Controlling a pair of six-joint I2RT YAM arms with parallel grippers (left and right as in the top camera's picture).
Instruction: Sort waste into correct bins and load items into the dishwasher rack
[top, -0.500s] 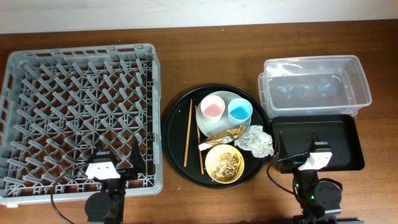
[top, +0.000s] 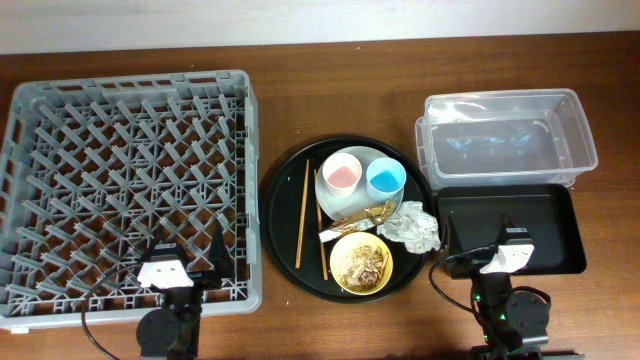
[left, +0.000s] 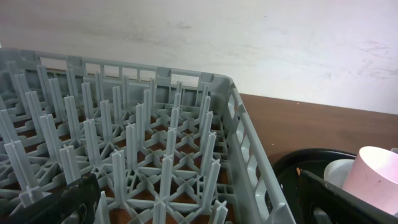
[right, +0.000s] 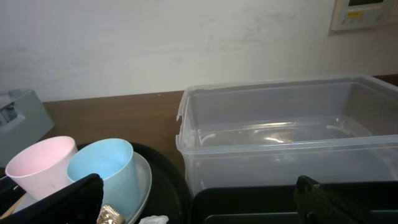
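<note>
Brown table (top: 340, 90), white wall behind. Grey rack (top: 130, 170) set at left. Round black tray (top: 283, 225) centred; clear tub (top: 500, 98) and shallow black tray (top: 548, 225) placed at right. On round tray: white plate (top: 358, 204) under pink cup (top: 341, 172) and blue cup (top: 385, 178), yellow bowl (top: 384, 281) of scraps (top: 360, 262), paper wad (top: 413, 226), gold wrapper (top: 360, 216), chopsticks (top: 302, 215). Left gripper (left: 198, 186) held apart over rack; right gripper (right: 199, 186) held apart near tub.

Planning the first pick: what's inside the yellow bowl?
The yellow bowl holds loose beige-brown food scraps. They cover most of its bottom, so anything beneath them cannot be seen.
</note>
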